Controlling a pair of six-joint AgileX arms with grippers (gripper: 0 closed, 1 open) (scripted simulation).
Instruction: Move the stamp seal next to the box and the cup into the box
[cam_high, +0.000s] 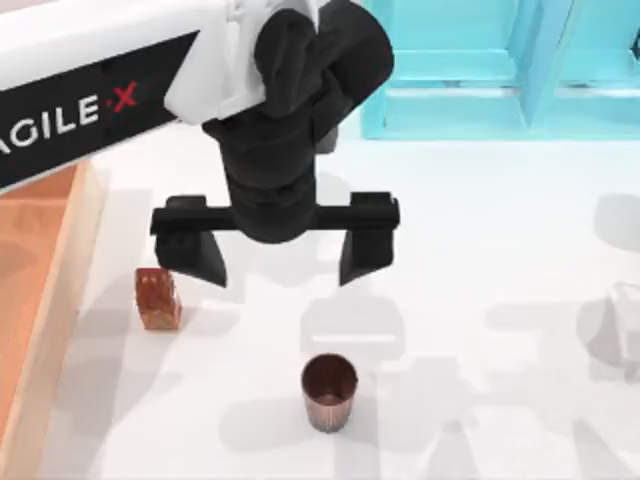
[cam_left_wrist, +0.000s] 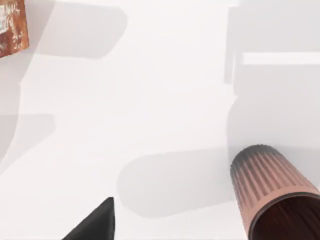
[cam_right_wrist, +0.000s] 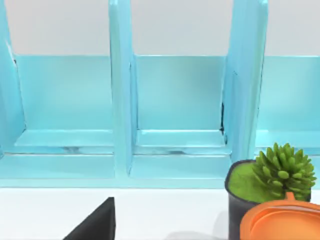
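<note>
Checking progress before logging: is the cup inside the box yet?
No, the cup stands upright on the white table, well apart from the box.

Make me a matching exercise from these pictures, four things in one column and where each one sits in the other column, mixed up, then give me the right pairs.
Things:
1. stamp seal
2. cup
3. box
4. turquoise shelf unit

Places, as the top view shows them:
A. along the table's left edge
B. at the far side of the table, right of the left arm
C. upright just right of the box's rim
D. near the front, about the middle, standing alone

Pairs: 1-C, 2-D, 3-A, 4-B

The left hand hangs open above the table between seal and cup.
</note>
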